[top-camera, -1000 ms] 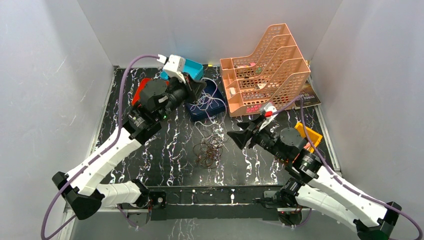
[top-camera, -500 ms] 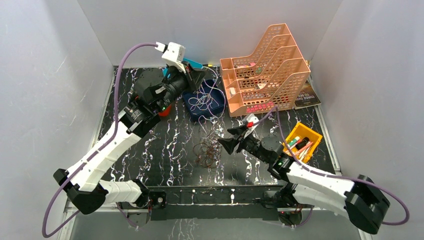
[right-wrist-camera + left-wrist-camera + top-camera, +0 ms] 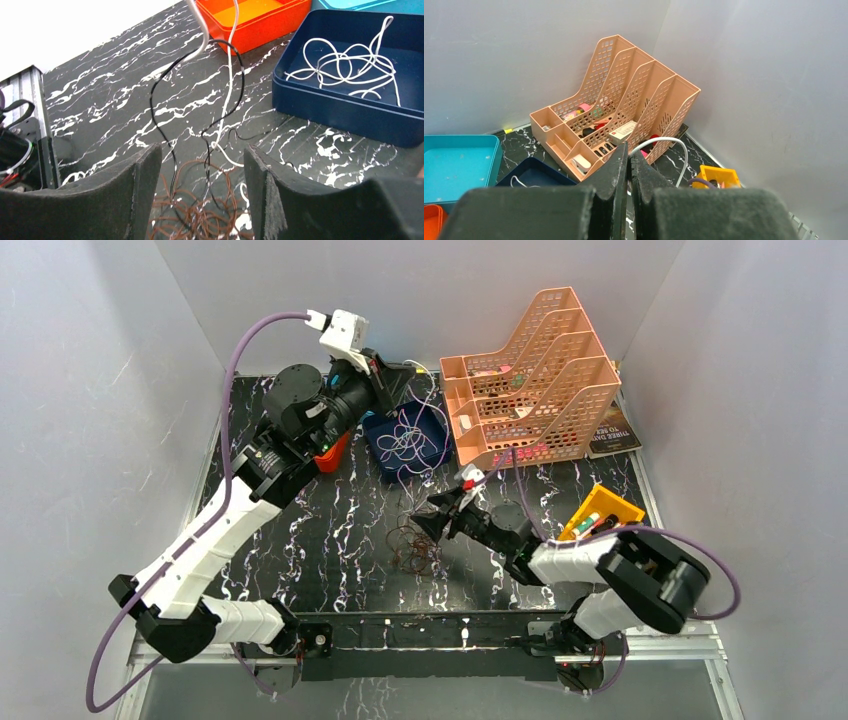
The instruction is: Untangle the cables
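Left end effector (image 3: 628,150) clamped on a whitish cable (image 3: 664,142) above navy tray (image 3: 340,112) holding whitish loops (image 3: 345,70), right end effector (image 3: 202,160) jaws apart over brown and black cables (image 3: 415,545) on bench (image 3: 110,100).

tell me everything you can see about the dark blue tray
The dark blue tray is a shallow rectangular bin, plastic-looking, with low upright walls and rounded corners. It sits flat on the black marbled table, next to the orange tray and just left of the peach rack. Loose loops of white cable lie on its floor.
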`<move>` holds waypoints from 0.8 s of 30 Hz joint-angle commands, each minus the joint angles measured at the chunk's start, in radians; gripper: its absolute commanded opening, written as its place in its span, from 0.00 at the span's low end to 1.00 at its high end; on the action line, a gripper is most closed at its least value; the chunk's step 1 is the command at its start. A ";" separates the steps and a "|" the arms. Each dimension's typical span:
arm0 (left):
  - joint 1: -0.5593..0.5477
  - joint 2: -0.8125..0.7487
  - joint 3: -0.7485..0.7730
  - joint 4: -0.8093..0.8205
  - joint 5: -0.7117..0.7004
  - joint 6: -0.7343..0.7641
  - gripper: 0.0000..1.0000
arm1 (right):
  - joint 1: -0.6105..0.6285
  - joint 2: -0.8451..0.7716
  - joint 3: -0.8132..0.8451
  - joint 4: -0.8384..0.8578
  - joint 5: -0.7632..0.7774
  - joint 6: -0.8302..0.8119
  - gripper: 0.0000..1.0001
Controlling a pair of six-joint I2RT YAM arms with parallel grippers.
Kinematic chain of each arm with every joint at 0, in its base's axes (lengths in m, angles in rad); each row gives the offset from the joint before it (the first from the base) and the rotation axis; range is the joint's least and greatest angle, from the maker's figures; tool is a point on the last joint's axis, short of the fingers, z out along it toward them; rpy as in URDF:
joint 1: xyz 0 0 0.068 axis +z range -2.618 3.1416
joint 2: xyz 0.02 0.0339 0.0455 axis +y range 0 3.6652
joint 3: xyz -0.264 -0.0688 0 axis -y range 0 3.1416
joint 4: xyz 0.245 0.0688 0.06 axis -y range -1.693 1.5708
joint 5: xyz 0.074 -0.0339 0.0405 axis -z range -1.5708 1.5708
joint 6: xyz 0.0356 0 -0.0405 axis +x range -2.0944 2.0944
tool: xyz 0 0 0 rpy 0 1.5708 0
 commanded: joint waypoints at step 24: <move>0.011 0.152 0.352 -0.024 -0.076 0.224 0.00 | 0.003 0.229 -0.078 0.110 -0.105 0.172 0.05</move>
